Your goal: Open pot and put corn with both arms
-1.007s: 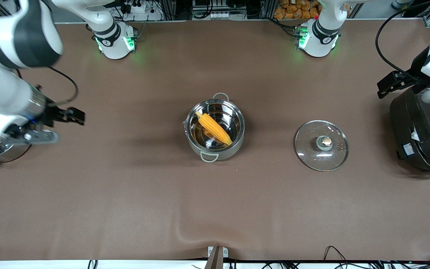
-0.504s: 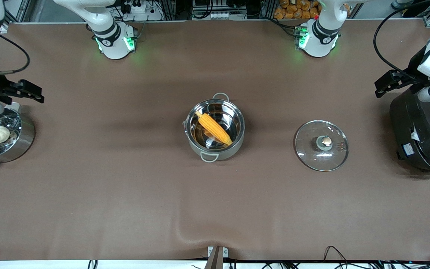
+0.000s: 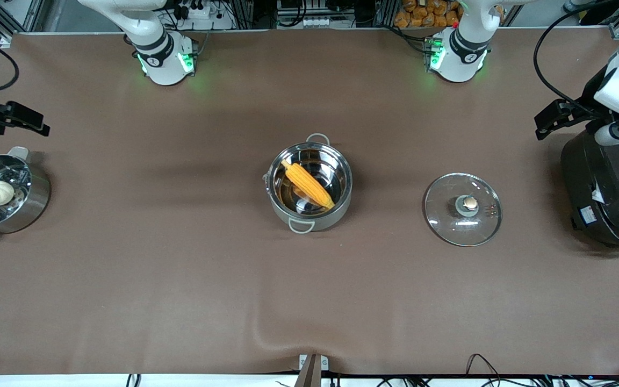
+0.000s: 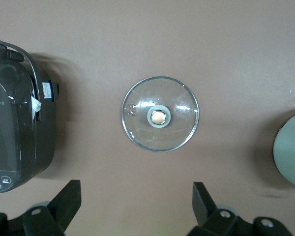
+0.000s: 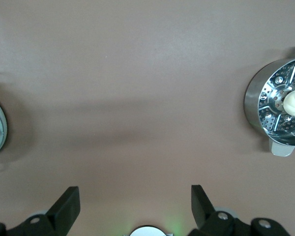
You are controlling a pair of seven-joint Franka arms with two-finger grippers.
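Lying in the pot, corn; both end effectors spread open at table ends.

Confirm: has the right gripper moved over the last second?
Yes. The right gripper has pulled back from over the steamer pot, away from the front camera, toward the table edge at the right arm's end.
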